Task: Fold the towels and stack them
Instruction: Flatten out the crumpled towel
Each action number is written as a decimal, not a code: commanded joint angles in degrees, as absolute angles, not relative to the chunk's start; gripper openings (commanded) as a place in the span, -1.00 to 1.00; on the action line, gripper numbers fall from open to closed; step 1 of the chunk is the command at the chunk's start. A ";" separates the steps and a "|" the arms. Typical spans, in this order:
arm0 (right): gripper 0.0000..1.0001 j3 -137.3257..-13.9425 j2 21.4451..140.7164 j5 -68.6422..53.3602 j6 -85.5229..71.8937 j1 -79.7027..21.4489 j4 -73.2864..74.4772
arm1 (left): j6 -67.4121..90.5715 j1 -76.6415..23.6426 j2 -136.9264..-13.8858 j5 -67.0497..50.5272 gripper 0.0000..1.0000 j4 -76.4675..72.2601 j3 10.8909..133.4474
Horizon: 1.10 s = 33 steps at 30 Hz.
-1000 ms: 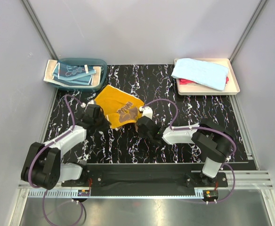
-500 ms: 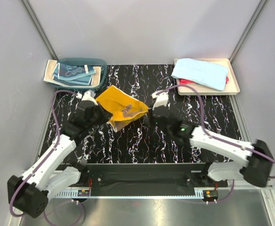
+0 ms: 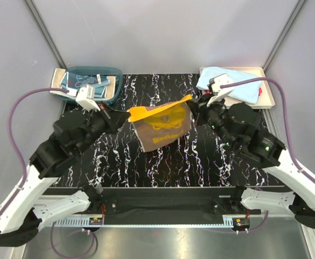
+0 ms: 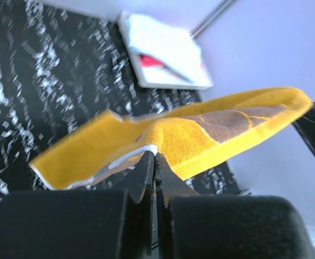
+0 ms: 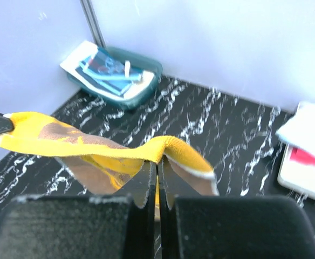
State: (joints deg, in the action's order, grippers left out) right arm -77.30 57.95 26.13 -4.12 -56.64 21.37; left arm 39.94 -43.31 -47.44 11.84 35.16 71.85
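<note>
Lifted off the bench (image 3: 211, 156) in the past second, the orange-yellow bear towel (image 3: 163, 121) hangs unfolded above its middle, top corners clamped in the shut left fingers (image 4: 141, 186) and right fingers (image 5: 144, 189). A light blue towel (image 3: 230, 83) lies over a red towel (image 3: 214, 93) on the cream tray (image 3: 268, 94), while others wait in the teal basin (image 3: 114, 89), so much folding seems left. Both arms are raised, reaching inward.

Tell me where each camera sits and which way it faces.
Top external: above and behind the bases, looking down on the table; both arms show, left hand and right hand stretching the yellow towel.
Left wrist: faces right, past its shut fingers, to the cream tray.
Right wrist: faces left, past its fingers, to the teal basin.
All share the towel.
</note>
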 commanded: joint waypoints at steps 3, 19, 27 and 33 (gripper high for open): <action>-1.00 -90.85 60.03 21.80 2.11 -57.13 26.62 | 37.70 -47.98 -49.39 17.05 -1.00 37.44 82.43; -1.00 -89.13 64.24 19.08 8.44 -56.00 20.84 | 37.79 -55.02 -52.20 25.84 -1.00 31.55 86.83; -1.00 -88.76 78.70 -2.95 2.02 -35.70 16.26 | 44.02 -26.48 -67.74 -0.25 -1.00 21.98 83.41; -1.00 -102.11 100.23 -10.97 0.53 -27.08 14.94 | 46.94 -13.90 -81.45 -10.54 -1.00 10.63 85.40</action>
